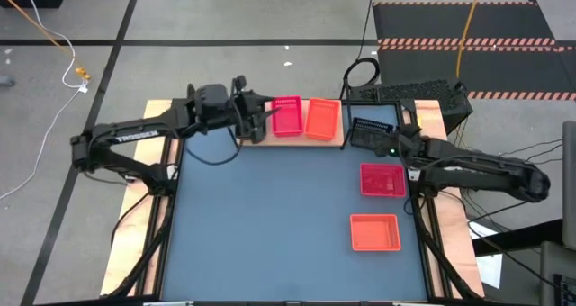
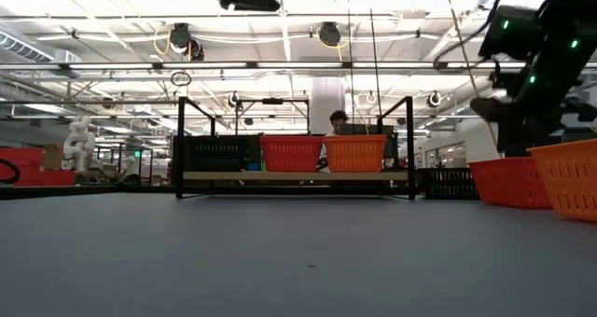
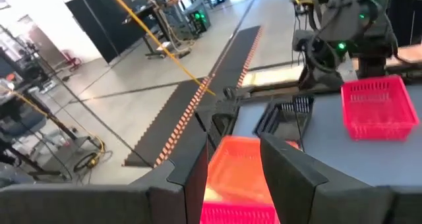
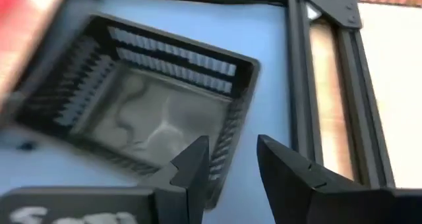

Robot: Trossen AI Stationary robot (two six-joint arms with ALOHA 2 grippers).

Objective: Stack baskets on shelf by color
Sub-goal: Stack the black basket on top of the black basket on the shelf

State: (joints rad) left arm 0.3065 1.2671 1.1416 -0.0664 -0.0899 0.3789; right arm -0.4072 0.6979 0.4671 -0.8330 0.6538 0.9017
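The shelf (image 2: 298, 176) stands at the table's far edge with a black basket (image 2: 219, 154), a pink-red basket (image 1: 286, 117) and an orange basket (image 1: 322, 119) side by side on its plank. My left gripper (image 3: 241, 171) hangs open above the shelf's left part (image 1: 259, 124), holding nothing. Another black basket (image 4: 158, 118) rests on its base at the table's far right. My right gripper (image 4: 227, 161) slants down at it, open, with one finger over the inside and one outside its wall. I cannot tell whether they touch it.
A pink-red basket (image 1: 382, 180) and an orange basket (image 1: 374, 232) sit on the table's right side, nearer than the black one. The middle and left of the blue-grey tabletop (image 1: 261, 225) hold nothing. A person sits beyond the shelf (image 2: 338, 121).
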